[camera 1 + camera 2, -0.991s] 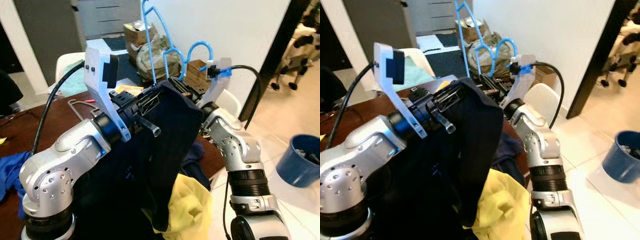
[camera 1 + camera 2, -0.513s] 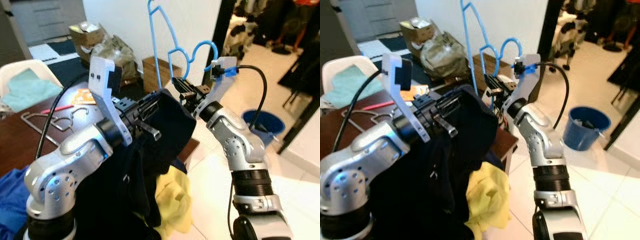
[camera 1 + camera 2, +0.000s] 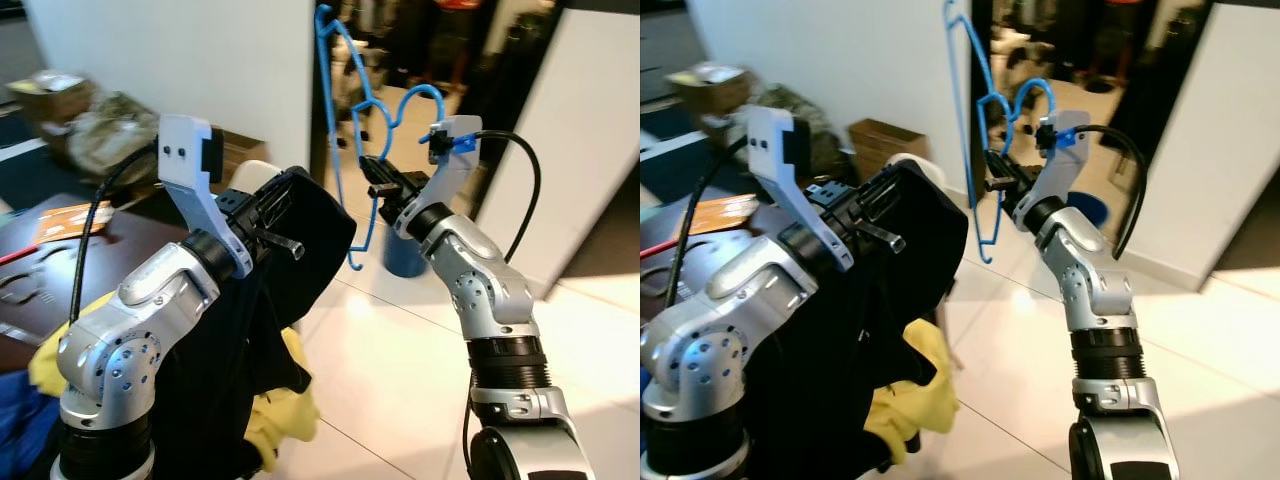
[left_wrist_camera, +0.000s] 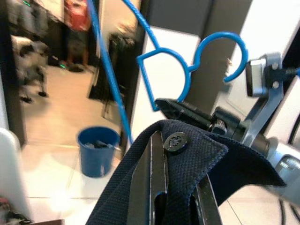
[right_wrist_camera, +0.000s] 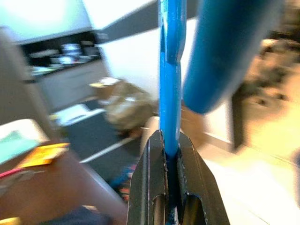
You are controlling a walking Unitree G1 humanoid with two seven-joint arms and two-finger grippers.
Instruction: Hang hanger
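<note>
Hanger (image 3: 345,110) now before a doorway, right claw (image 5: 169,154) clamping its blue wire.

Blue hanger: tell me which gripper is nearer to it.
Right. The right gripper has its jaws clamped on the blue hanger, holding it up. The left gripper sits beside it, apart, shut on the dark garment.

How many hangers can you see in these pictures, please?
2: a grey one lying on the table, and a blue plastic hanger, pinched upright in the right claw, beside the dark navy garment gripped by the left claw. Others may be hidden.
</note>
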